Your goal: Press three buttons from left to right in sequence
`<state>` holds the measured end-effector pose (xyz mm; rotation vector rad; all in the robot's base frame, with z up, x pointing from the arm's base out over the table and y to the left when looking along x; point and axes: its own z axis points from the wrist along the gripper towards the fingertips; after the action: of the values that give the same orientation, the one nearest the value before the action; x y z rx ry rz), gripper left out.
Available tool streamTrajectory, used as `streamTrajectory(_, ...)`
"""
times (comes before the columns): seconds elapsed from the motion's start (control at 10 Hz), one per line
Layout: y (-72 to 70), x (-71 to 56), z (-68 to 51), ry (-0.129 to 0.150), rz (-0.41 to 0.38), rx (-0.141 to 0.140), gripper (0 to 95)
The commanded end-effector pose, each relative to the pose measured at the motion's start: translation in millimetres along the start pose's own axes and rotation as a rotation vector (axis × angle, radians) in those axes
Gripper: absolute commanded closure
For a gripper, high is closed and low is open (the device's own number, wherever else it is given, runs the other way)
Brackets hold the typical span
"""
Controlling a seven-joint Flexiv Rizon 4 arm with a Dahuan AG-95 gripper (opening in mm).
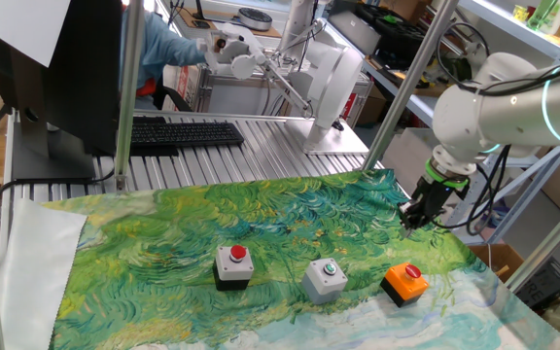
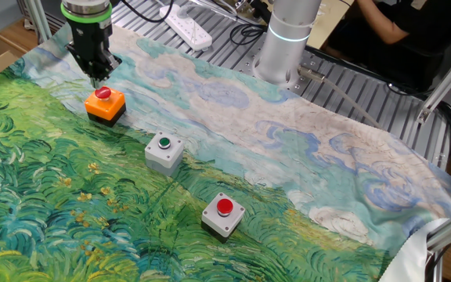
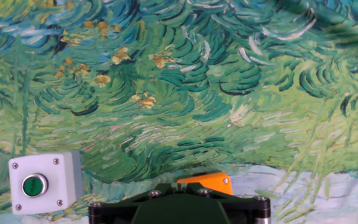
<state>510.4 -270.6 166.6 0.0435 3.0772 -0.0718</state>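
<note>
Hovering above the boxy orange button [image 2: 105, 103], fingers [image 2: 98, 73] shut, over swirly painted cloth [image 2: 69, 204].

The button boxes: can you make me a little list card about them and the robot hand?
left box: black-and-white box, red button
middle box: grey box, green button
right box: orange box, red button
surface: painted cloth
gripper: in the air above the cloth, near the orange box, touching no box
fingers: shut

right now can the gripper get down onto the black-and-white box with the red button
Probably yes. The gripper hovers near the orange box, and the black-and-white box sits uncovered on the cloth beyond the grey box, nothing above it.
</note>
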Motion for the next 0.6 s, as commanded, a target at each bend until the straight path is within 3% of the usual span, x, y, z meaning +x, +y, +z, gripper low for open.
streamTrajectory(0.1,0.0,0.0,0.1,0.005,0.04,0.005,95.0)
streamTrajectory(0.6,0.0,0.0,0.1,0.015,0.161,0.005,95.0)
